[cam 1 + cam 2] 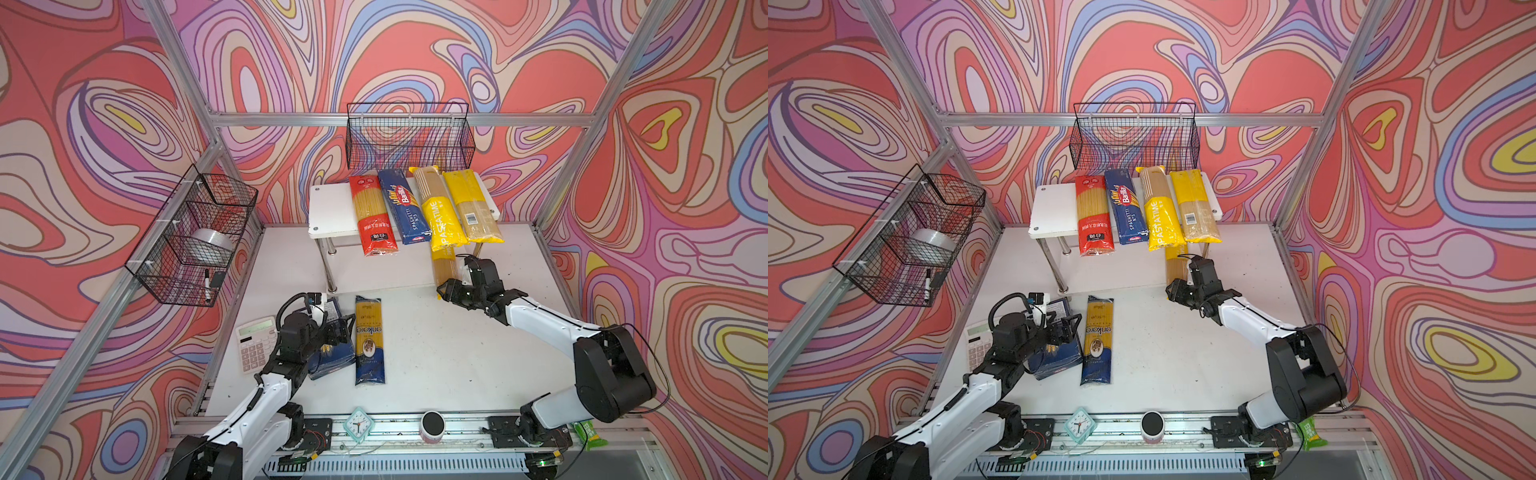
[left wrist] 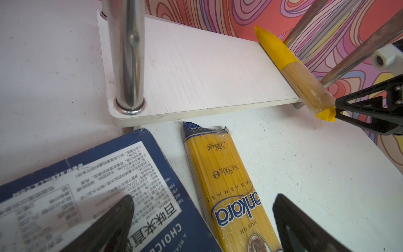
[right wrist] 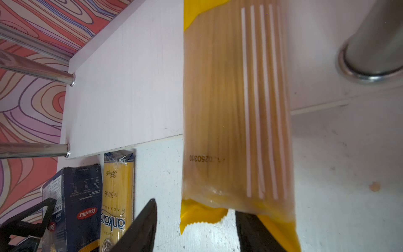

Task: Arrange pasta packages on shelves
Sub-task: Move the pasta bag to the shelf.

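Note:
On the top board of the white shelves (image 1: pixel 332 208) lie a red pack (image 1: pixel 372 216), a blue Barilla pack (image 1: pixel 403 208), a yellow PASTATIME bag (image 1: pixel 440 216) and a barcode bag (image 1: pixel 473 212). A yellow-ended pack (image 3: pixel 229 109) lies on the lower board (image 3: pixel 126 87), overhanging its front edge. My right gripper (image 3: pixel 196 229) stands open at that end, whose crimp lies between the fingers. On the table, a yellow-and-blue ankara bag (image 1: pixel 369 340) lies beside a wide Barilla box (image 1: pixel 328 365). My left gripper (image 2: pixel 202 227) hangs open above both, one finger over the box.
A calculator (image 1: pixel 253 345) lies left of the Barilla box. A mint clock (image 1: pixel 358 424), a small round can (image 1: pixel 432 426) and a green snack packet (image 1: pixel 590 434) sit along the front rail. Black wire baskets hang on the back wall (image 1: pixel 409 137) and the left wall (image 1: pixel 191 237).

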Robot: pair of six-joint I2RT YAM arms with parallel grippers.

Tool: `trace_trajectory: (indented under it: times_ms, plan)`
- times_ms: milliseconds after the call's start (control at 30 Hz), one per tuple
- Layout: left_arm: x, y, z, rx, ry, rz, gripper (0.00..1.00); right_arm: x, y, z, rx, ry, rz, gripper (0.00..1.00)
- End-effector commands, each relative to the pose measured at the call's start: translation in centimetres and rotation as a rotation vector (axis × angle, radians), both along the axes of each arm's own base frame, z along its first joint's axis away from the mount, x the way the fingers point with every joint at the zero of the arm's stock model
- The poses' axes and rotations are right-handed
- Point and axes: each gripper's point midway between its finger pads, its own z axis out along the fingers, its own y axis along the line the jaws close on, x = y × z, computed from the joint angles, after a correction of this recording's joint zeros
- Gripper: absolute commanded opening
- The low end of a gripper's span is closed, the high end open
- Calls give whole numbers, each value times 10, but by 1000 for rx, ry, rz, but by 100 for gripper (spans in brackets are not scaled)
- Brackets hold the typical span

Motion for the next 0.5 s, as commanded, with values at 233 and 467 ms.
trace_trajectory:
  times_ms: [233,467]
  plan:
    - [3,0,9,-16,-11,8,100,-13,-4,24,-26,-37,37,58]
    - [2,0,10,-19,-19,8,100,-48,13,36,-22,-38,75,58]
